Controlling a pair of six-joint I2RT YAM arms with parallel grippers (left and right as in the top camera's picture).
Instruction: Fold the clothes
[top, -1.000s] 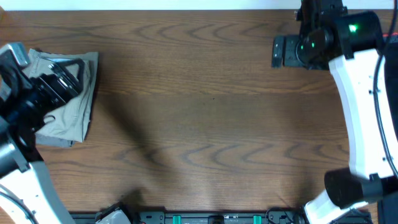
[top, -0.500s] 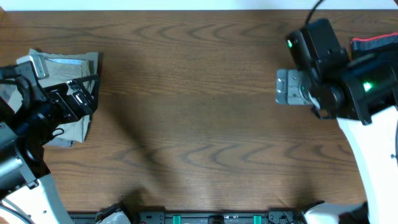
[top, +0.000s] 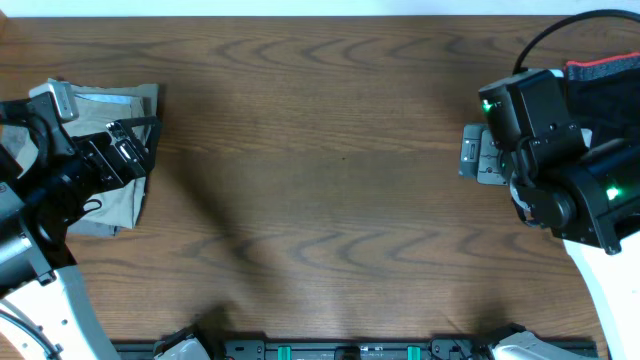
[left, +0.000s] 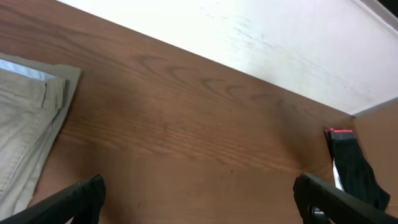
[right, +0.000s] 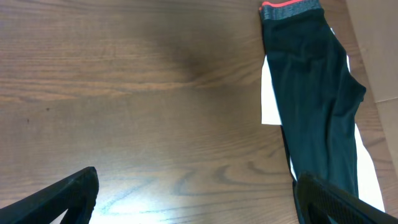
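A pale khaki-green pair of shorts (top: 112, 190) lies folded flat at the table's far left; the left wrist view shows its edge (left: 28, 124). My left gripper (top: 140, 146) hovers over its right edge, open and holding nothing (left: 199, 202). A dark garment with a red waistband (right: 311, 87) (top: 600, 72) lies stretched out at the far right on something white; a strip of it shows beside the right arm. My right gripper (top: 478, 156) stands open over bare wood to its left, nothing between its fingers (right: 199, 199).
The brown wooden table (top: 320, 180) spans the view between the two arms. A white wall or board (left: 261, 37) runs along its far edge. A black rail (top: 340, 350) lines the near edge.
The right arm has swung from the back edge toward the table's near side and slightly right. The left gripper has shifted a little toward the right edge of the khaki shorts.
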